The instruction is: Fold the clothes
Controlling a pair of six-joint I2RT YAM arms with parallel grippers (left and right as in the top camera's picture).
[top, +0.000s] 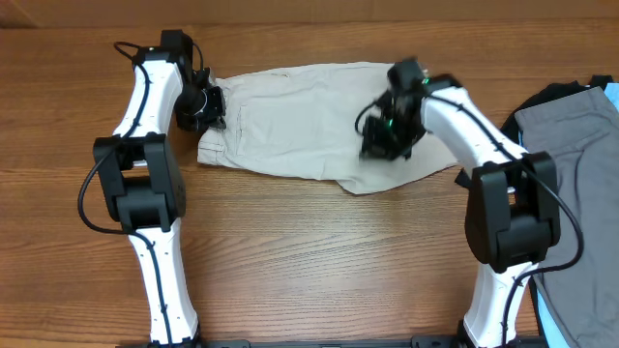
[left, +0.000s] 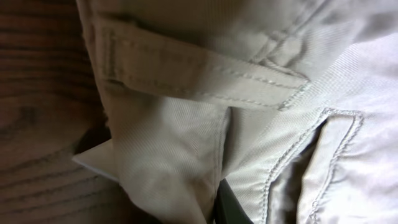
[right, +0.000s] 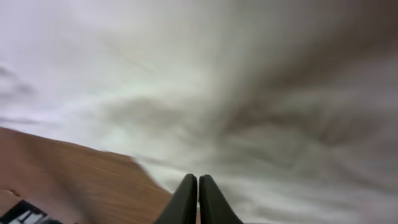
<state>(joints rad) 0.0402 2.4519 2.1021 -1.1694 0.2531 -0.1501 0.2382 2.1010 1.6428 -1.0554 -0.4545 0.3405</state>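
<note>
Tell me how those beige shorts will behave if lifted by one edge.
The beige shorts will probably droop: they lie flat and wrinkled. Likely light, since the woven cloth looks thin. The stitched belt loop should feel somewhat firmer.

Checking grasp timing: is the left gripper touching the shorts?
Touching. Left wrist view: shorts fabric bunches right over the left gripper, filling most of the frame.

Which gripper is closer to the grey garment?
Right. The right gripper is on the shorts' right half, toward the grey garment; the left gripper is at their far left end.
</note>
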